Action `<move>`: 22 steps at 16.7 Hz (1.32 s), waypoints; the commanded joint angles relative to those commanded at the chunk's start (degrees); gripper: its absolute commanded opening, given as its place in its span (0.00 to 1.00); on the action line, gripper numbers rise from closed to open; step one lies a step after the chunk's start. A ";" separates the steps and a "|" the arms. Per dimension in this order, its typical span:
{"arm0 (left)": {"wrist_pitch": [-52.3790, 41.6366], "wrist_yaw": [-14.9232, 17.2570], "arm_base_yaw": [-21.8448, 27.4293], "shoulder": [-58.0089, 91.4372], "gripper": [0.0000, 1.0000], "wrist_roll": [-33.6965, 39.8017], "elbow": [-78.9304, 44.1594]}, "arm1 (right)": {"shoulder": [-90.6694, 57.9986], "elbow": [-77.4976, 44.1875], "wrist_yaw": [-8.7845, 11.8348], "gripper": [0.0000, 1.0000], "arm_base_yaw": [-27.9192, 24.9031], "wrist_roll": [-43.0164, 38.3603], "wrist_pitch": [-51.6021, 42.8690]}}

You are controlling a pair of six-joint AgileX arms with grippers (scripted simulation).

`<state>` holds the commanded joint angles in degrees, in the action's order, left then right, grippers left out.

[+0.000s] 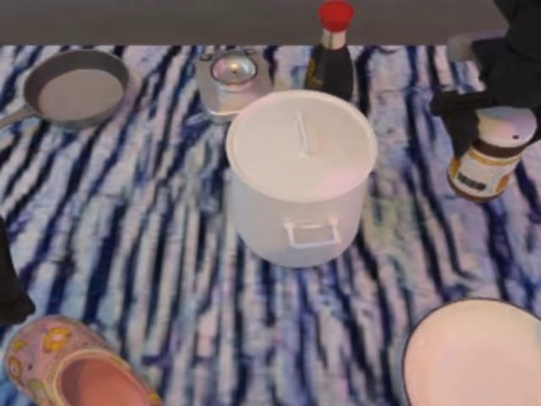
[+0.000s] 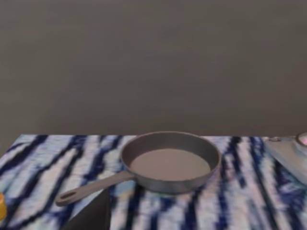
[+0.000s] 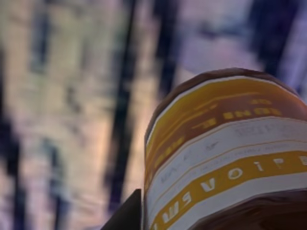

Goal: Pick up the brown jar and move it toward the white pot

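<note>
The brown jar (image 1: pixel 489 156), with a white lid and a cream-yellow label, hangs tilted above the cloth at the table's right side. My right gripper (image 1: pixel 490 118) is shut on it near the lid. In the right wrist view the jar (image 3: pixel 225 143) fills the lower right of the frame, with one dark finger (image 3: pixel 127 215) pressed against its side. The white pot (image 1: pixel 296 182), lidded and with a looped side handle, stands at the centre, left of the jar and apart from it. My left arm (image 1: pixel 8 292) is parked at the left edge, gripper open and empty.
A grey frying pan (image 1: pixel 76 89) lies at the back left. A small silver appliance (image 1: pixel 232 80) and a dark bottle with a red cap (image 1: pixel 331 59) stand behind the pot. A white plate (image 1: pixel 473 355) sits front right, a pink shoe (image 1: pixel 68 368) front left.
</note>
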<state>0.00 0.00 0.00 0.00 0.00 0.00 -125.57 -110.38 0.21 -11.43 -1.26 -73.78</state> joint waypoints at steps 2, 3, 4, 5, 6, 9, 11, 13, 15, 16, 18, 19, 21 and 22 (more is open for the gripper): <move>0.00 0.00 0.00 0.00 1.00 0.00 0.00 | -1.10 -0.07 0.07 0.00 -1.72 -7.21 0.84; 0.00 0.00 0.00 0.00 1.00 0.00 0.00 | -1.58 -0.02 0.10 0.00 -2.45 -9.91 1.17; 0.00 0.00 0.00 0.00 1.00 0.00 0.00 | -2.01 0.04 0.14 0.00 -3.07 -12.04 1.42; 0.00 0.00 0.00 0.00 1.00 0.00 0.00 | -2.36 0.09 0.18 0.00 -3.53 -13.50 1.58; 0.00 0.00 0.00 0.00 1.00 0.00 0.00 | -2.60 0.13 0.20 0.00 -3.83 -14.41 1.67; 0.00 0.00 0.00 0.00 1.00 0.00 0.00 | -2.67 0.14 0.21 0.00 -3.92 -14.66 1.70; 0.00 0.00 0.00 0.00 1.00 0.00 0.00 | -2.40 0.35 0.24 0.00 -3.64 -14.66 1.82; 0.00 0.00 0.00 0.00 1.00 0.00 0.00 | -2.63 2.14 0.19 0.00 -3.95 -14.48 4.05; 0.00 0.00 0.00 0.00 1.00 0.00 0.00 | -3.34 5.13 0.16 0.00 -4.04 -14.64 8.32; 0.00 0.00 0.00 0.00 1.00 0.00 0.00 | -3.79 6.72 0.16 0.00 -4.05 -14.77 10.10; 0.00 0.00 0.00 0.00 1.00 0.00 0.00 | -4.50 8.44 0.19 0.00 -4.11 -14.88 11.86; 0.00 0.00 0.00 0.00 1.00 0.00 0.00 | -4.54 8.51 0.19 0.00 -4.12 -14.88 11.93; 0.00 0.00 0.00 0.00 1.00 0.00 0.00 | -4.54 8.51 0.19 0.00 -4.12 -14.88 11.93; 0.00 0.00 0.00 0.00 1.00 0.00 0.00 | -4.54 8.51 0.19 0.08 -4.12 -14.88 11.93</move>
<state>0.00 0.00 0.00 0.00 0.00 0.00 -130.12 -101.88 0.40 -15.55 -16.14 -61.85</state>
